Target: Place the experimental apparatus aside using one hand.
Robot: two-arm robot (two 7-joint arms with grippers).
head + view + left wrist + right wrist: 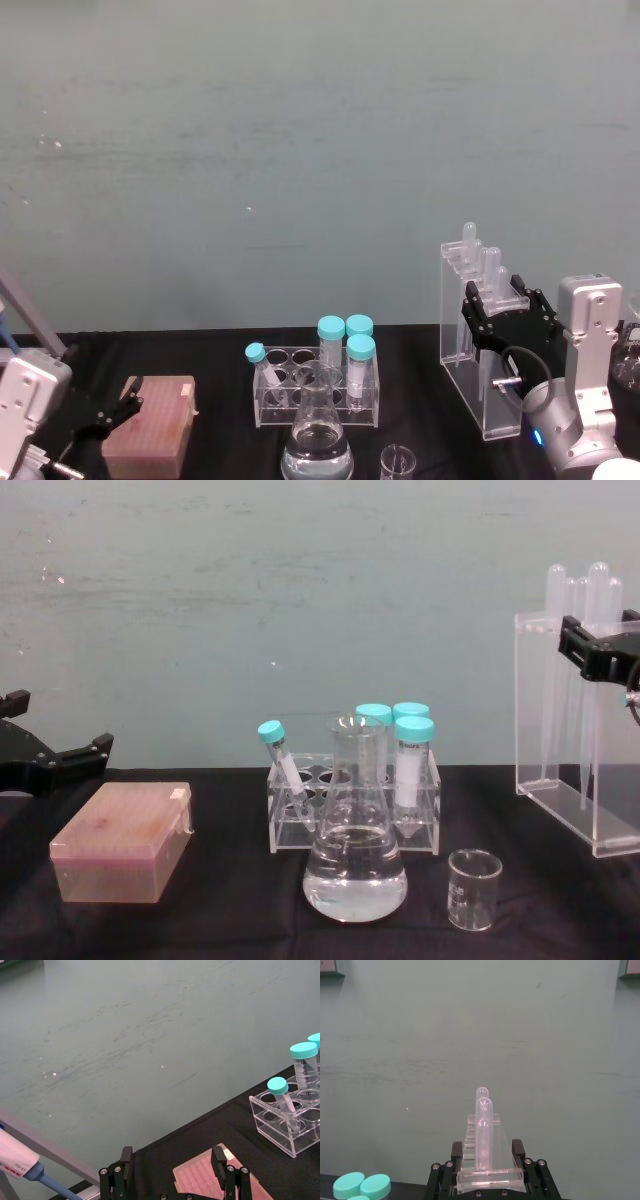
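Black tabletop [220, 350], teal wall behind. The right tool [506, 303] clamps the acrylic stand [460, 335] at far right, cropped in the chest view; the left tool [172, 1152] gapes over a pink box [120, 840].

On the table [230, 920] we find the conical flask [355, 865] nearest to us, in the middle, and the small beaker [473, 888] just beside it on the right. Directly behind the flask stands the tube rack [300, 825], with four capped tubes [413, 760] in it. Well apart on the left lies the tip box [122, 842]; the left gripper [172, 1155] hangs near its left end, higher than it. At the far right is the acrylic stand [560, 770] with test tubes [555, 670] in it. The right gripper [500, 300] has one finger on each side of its upper part.
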